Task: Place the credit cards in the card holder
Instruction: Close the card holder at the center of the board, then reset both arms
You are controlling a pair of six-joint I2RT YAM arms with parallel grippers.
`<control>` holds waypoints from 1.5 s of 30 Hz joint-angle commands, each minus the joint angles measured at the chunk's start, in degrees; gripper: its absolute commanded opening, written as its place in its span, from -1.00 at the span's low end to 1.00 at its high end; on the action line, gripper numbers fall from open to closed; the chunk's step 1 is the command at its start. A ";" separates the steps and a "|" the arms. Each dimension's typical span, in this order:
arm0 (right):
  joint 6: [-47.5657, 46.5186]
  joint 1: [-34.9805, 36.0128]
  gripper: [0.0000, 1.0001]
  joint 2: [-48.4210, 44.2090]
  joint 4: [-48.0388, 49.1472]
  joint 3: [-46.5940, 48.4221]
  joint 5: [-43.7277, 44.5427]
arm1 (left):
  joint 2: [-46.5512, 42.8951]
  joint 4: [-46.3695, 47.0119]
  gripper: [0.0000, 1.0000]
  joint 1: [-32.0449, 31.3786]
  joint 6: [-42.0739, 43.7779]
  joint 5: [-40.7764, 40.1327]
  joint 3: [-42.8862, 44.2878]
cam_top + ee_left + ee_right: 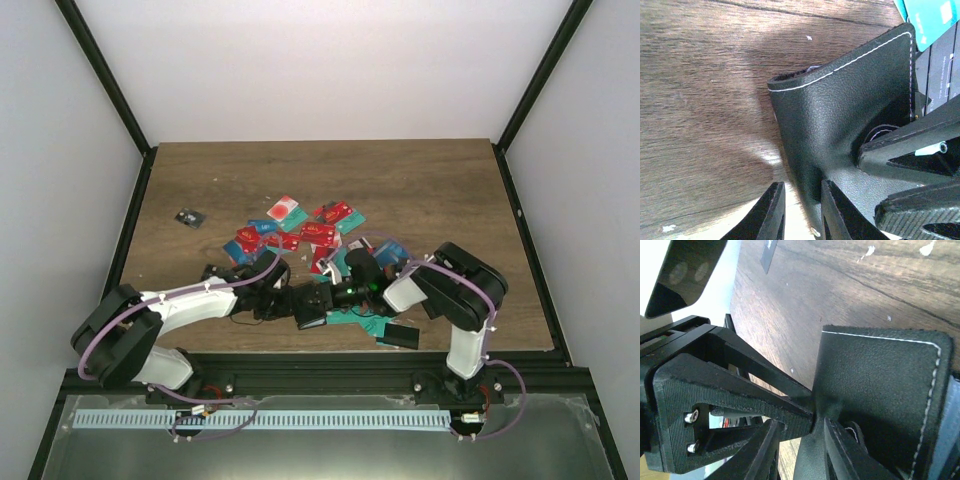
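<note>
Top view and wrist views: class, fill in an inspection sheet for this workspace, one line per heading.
Surface: wooden table.
Job's things: credit cards scattered mid-table; card holder nearer the front, held.
Clutter: black flat case at the near right edge; small black item far left.
Grippers: left gripper shut on the card holder; right gripper astride its other flap, grip unclear.
Cables: purple cables along both arms.
Surroundings: white walls, black frame posts.
</note>
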 commanded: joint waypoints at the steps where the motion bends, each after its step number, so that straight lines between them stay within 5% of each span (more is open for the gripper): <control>1: -1.09 -1.04 -0.43 4.65 -32.57 -0.96 4.21 | -0.33 -1.28 -0.56 -0.17 1.50 -1.02 -0.55; 14: -7.03 -2.11 -0.38 -3.87 -46.52 8.79 -3.20 | -1.49 -1.80 -0.55 -0.11 0.61 -2.37 0.20; 23: -9.58 -2.04 -0.10 -12.30 -55.60 21.17 -8.81 | -2.16 -3.58 -0.53 -0.11 0.46 -3.96 2.29; 29: -12.67 -2.18 0.15 -16.27 -63.47 30.25 -2.07 | -3.18 -6.72 -0.43 0.06 1.80 -5.37 5.23; 37: -18.72 -4.15 0.98 -24.87 -68.17 36.88 11.87 | -6.62 -17.59 0.14 4.64 10.23 -10.14 15.55; 41: -19.45 -7.90 1.00 -28.40 -69.27 38.26 16.47 | -8.01 -21.81 0.65 10.11 16.46 -13.23 21.19; 45: -19.51 -11.95 1.00 -31.54 -69.79 37.84 24.50 | -9.27 -21.08 0.79 17.22 22.81 -18.11 23.21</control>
